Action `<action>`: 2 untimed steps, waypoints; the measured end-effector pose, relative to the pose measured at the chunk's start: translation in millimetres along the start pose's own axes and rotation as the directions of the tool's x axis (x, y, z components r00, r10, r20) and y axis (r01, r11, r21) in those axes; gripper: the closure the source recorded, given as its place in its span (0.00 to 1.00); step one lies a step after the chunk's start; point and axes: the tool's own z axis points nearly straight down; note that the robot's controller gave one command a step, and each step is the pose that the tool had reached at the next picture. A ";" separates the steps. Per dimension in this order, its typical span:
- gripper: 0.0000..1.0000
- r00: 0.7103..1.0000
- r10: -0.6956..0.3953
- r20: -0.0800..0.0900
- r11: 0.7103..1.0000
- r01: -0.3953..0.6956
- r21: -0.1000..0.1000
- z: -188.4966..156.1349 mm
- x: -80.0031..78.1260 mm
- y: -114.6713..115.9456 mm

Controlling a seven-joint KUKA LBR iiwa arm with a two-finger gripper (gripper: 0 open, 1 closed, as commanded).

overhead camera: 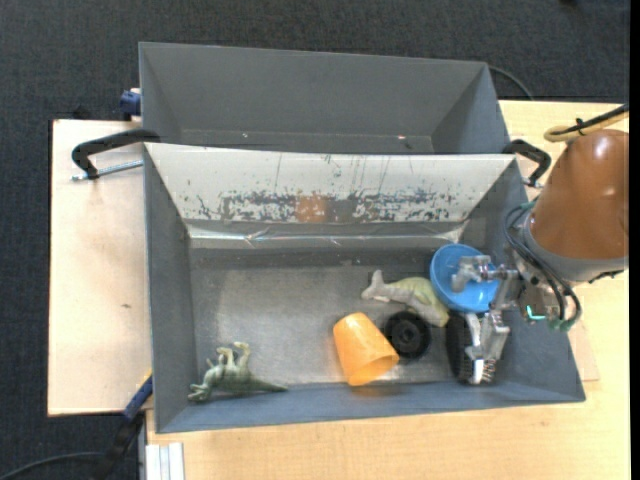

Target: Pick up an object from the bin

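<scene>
Grey metal bin (166,298). Arm's orange cover is cut off at the right edge. Gripper (484,366) is low in the near right corner; whether it is wide or narrow cannot be told. A black thing (456,352) just beside it is partly hidden, kind unclear. Blue bowl (458,274) sits against the wrist. Orange cup (364,349) lies on its side by the near wall, with a pale toy animal (404,291) and a black disc (408,335) beside it. Green dinosaur (231,373) is in the near left corner.
</scene>
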 end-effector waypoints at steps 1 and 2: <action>0.00 1.000 -0.023 0.005 1.000 0.023 0.000 53.0 -7.0 9.0; 1.00 1.000 -0.023 0.010 1.000 0.023 0.002 49.7 -8.2 8.4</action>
